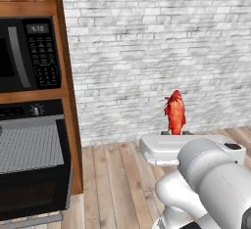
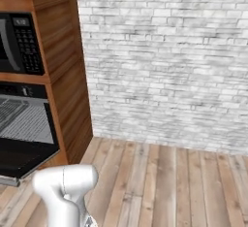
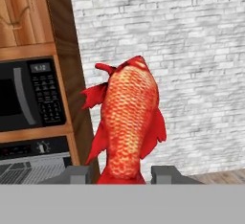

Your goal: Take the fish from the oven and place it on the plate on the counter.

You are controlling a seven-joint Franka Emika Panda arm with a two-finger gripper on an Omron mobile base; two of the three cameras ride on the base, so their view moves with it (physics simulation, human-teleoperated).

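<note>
My gripper point(image 3: 122, 174) is shut on the fish point(image 3: 129, 120), which is bright red-orange and stands upright with its tail end between the two dark fingertips point(image 3: 166, 173). In the left base view the fish point(image 1: 175, 112) rises above the white hand point(image 1: 171, 147), out in front of the brick wall and to the right of the oven point(image 1: 30, 162). The oven point(image 2: 24, 143) is black. Its door hangs open and a grey wire rack point(image 2: 26, 119) shows inside. The plate and the counter are out of view.
A black keypad microwave point(image 1: 29, 52) sits in the wooden cabinet point(image 1: 68, 101) above the oven. A white brick wall point(image 2: 169, 61) runs behind, with bare wooden floor point(image 2: 160, 182) stretching to the right of the cabinet.
</note>
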